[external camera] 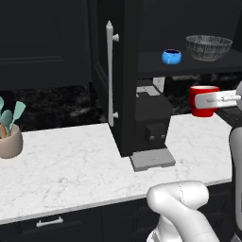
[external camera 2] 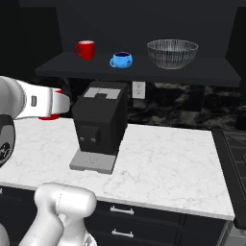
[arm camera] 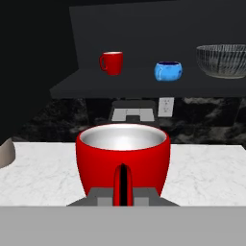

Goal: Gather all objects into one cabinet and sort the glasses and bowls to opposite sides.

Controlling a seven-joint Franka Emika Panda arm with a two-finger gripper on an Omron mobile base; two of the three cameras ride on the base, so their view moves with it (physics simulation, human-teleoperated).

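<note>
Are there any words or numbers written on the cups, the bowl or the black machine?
None: no words, numbers or signs can be read anywhere.
The held red cup, the red cup on the shelf, the blue cup and the glass bowl have no writing.
The coffee machine has small dark buttons, with no readable marks on them.

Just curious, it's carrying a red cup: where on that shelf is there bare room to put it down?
Bare shelf lies left of the shelved red cup, and right of the glass bowl. The middle, around the blue cup, is crowded.
</note>
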